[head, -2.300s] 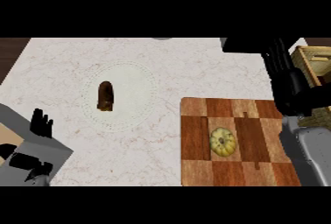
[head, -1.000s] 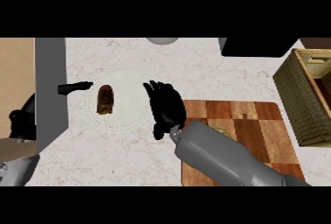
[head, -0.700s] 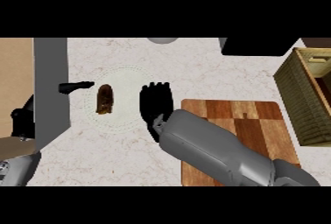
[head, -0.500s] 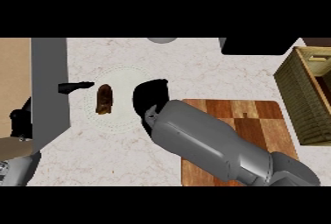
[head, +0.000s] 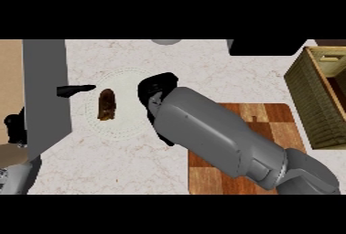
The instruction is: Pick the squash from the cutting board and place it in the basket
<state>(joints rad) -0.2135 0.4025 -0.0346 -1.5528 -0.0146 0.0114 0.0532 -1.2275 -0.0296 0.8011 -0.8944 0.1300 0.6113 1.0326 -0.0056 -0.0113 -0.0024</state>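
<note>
The squash shows nowhere; my right forearm [head: 223, 137] lies across the wooden cutting board [head: 270, 121] and hides most of it. My right hand [head: 157, 89] is over the counter left of the board, at the right edge of a white plate [head: 128, 132], seen from its back. The wicker basket [head: 314, 105] stands at the right edge, beyond the board. My left hand [head: 13, 124] is at the far left, and one straight finger [head: 74, 90] pokes out past a grey slab [head: 44, 91].
A brown oblong piece of food [head: 107, 104] lies on the white plate. A black object [head: 267, 46] and a small grey round thing [head: 165, 41] sit at the counter's far edge.
The squash, seen on the board 2.3 s ago, is now hidden. My right forearm has swung further over the board, and the hand has tipped down beside the plate. The left hand has moved up and turned.
</note>
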